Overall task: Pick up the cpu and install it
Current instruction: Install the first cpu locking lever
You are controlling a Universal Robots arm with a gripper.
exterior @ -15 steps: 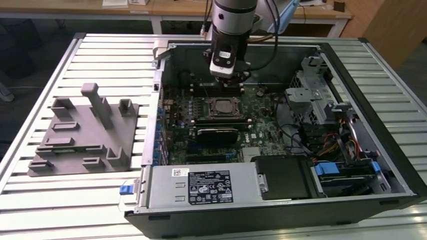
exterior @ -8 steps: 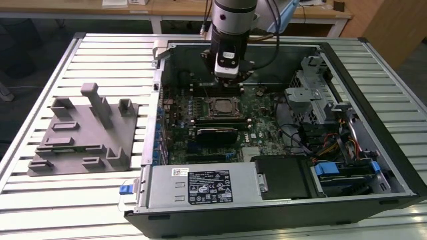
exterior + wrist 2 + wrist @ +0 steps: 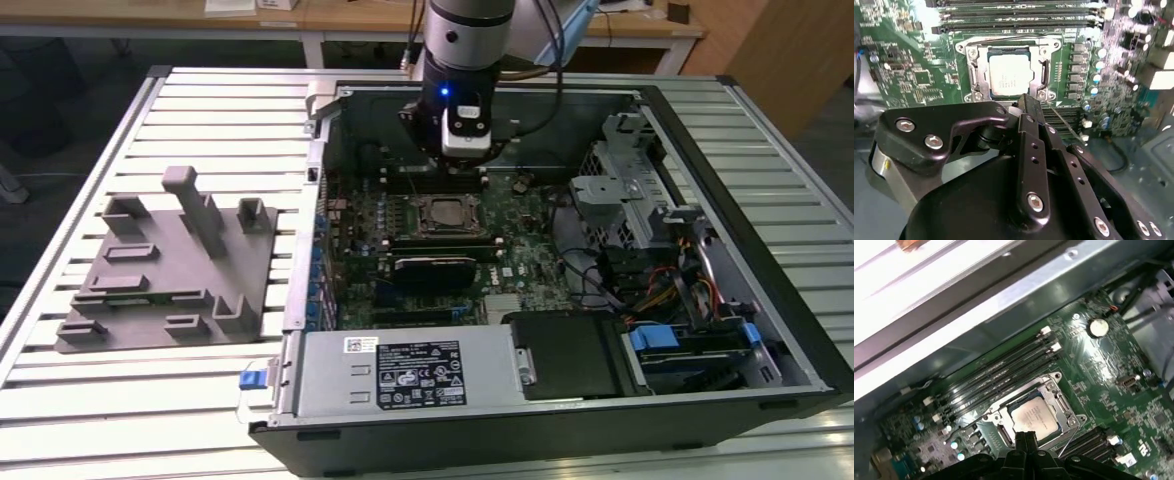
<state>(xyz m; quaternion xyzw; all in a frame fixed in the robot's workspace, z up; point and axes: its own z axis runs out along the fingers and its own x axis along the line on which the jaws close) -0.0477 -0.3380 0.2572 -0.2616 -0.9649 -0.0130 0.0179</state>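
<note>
The cpu [image 3: 1008, 75], a small silvery-white square chip, lies flat inside the metal-framed socket [image 3: 438, 213] on the green motherboard. It shows in both wrist views, and in the first wrist view the cpu [image 3: 1034, 417] sits just past my fingertips. The socket's frame is open around it and its thin lever [image 3: 1066, 440] stands free. My gripper [image 3: 467, 160] hangs over the board at the socket's far side, a little above it. The gripper [image 3: 1024, 439] is shut with its two black fingers pressed together and nothing between them; in the second wrist view the gripper [image 3: 1026, 102] points at the socket's edge.
The open computer case [image 3: 694, 110] rests on a slatted metal table. A grey fixture [image 3: 174, 270] stands on the exterior view's left. Memory slots [image 3: 999, 372] run beside the socket. A black block [image 3: 434, 270], the power supply [image 3: 400, 375] and cabled drive bays [image 3: 641, 220] crowd the case.
</note>
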